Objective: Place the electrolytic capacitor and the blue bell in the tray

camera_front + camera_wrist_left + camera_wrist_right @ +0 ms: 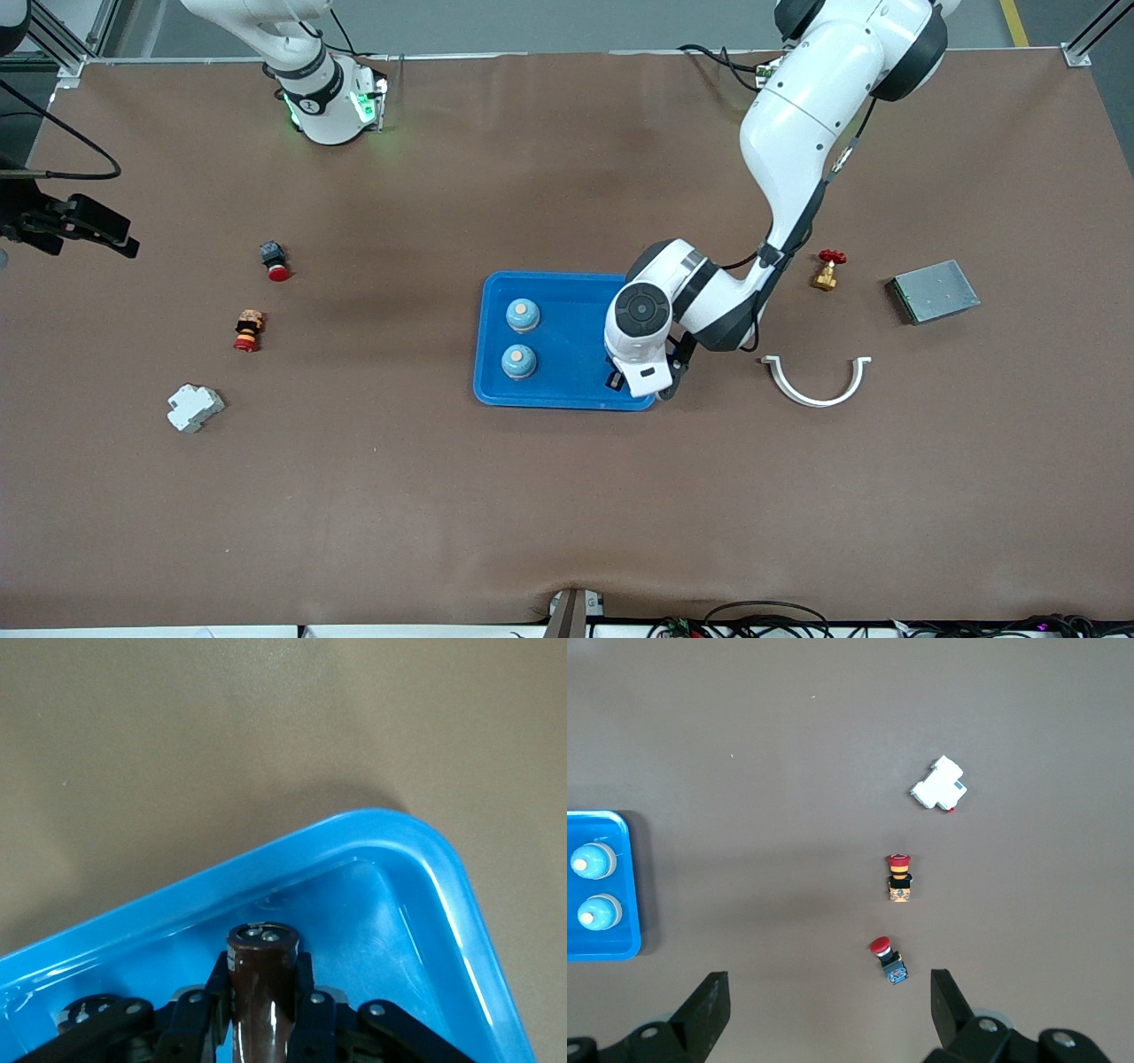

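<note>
The capacitor [261,992] is held tight between the fingers of the left gripper [640,372], low over the tray [567,390], near the tray's 4 o'clock corner. Two blue bells [522,315] are already sat in the tray, toward its 9 o'clock side. The capacitor should be let down slowly, kept away from the rim, then let go. The right gripper [828,1005] is spread wide and waits high over the table

Left pincer [640,379] hangs over the blue tray [576,350] holding two bells [521,338].
</note>
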